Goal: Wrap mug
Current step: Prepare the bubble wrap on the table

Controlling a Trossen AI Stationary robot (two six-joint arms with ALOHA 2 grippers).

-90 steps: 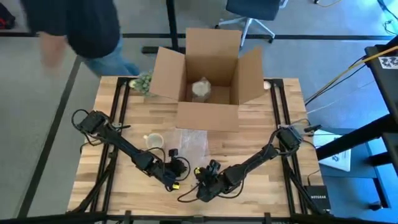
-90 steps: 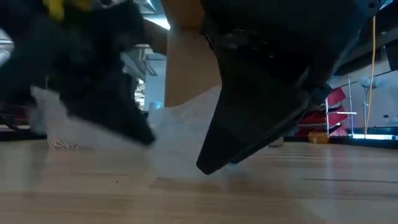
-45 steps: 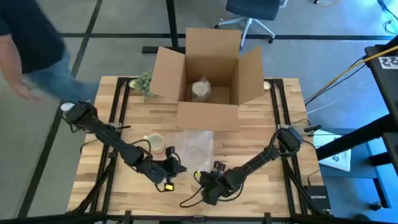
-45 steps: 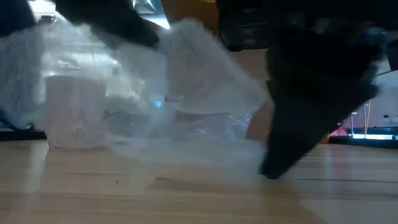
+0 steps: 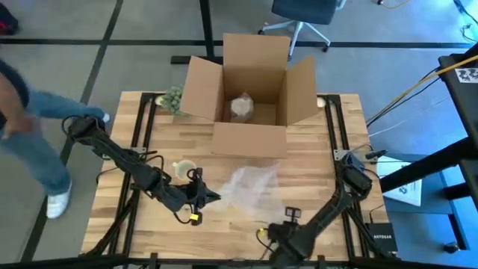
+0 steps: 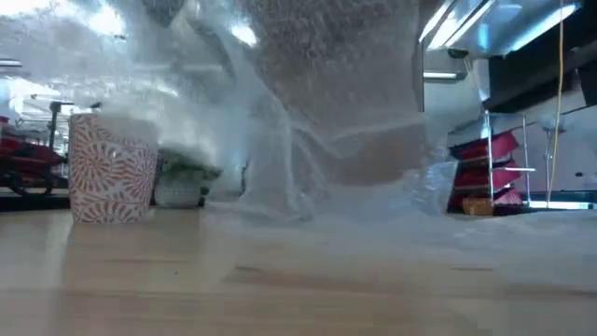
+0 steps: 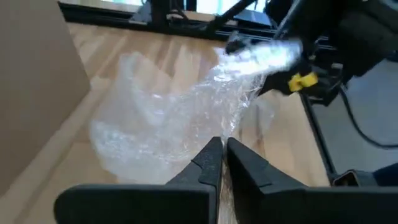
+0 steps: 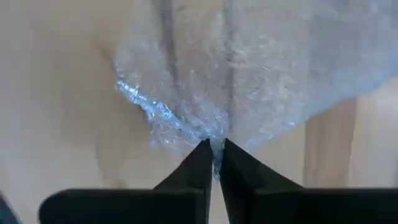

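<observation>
Bubble wrap [image 5: 250, 187] has slid right, stretched between both grippers.

Left gripper [image 5: 211, 196] at table centre-left, pointing to 3 o'clock, fingers pinched together, right gripper [image 5: 289, 214] near 6 o'clock edge, fingers [image 8: 199, 163] pinched together

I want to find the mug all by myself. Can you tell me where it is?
Find the open box at the table's far edge. Nearer and to the left stands the mug, beside the clear wrap. It alone is a small round cup with an orange leaf pattern.
</observation>
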